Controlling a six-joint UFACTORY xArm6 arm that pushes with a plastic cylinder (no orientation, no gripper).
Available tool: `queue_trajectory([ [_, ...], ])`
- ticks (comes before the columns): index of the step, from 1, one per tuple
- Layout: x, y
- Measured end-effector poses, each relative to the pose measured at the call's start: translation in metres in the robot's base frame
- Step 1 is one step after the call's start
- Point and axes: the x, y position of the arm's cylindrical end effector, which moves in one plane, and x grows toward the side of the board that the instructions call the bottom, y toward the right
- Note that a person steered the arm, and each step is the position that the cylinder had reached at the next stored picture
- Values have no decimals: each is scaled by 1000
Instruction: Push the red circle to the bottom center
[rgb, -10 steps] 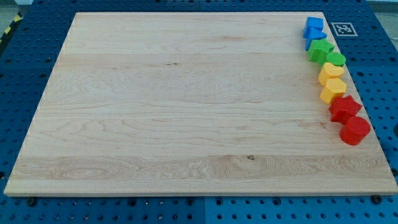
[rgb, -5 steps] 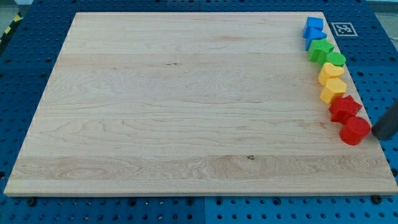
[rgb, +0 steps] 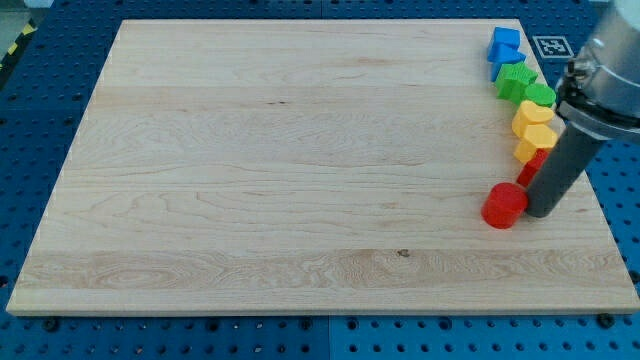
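Note:
The red circle (rgb: 503, 205) lies on the wooden board (rgb: 300, 170) toward the view's right, a little below mid-height. My tip (rgb: 541, 212) stands right against its right side. The dark rod rises from there to the view's upper right and hides most of a second red block (rgb: 533, 165), whose shape I cannot make out.
A row of blocks runs along the board's right edge: two blue blocks (rgb: 505, 44) at the top, two green ones (rgb: 525, 85) below, then two yellow ones (rgb: 533, 128). A black-and-white marker tag (rgb: 551, 45) lies off the board's top right corner.
The rod has come in from the view's right edge. The red circle has slid leftward, away from the row of blocks at the right edge.

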Motion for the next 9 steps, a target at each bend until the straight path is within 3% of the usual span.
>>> queue_trajectory([
  [2,12,-38],
  [3,-2,-14],
  [7,27,-125],
  [8,28,-116],
  [9,30,-46],
])
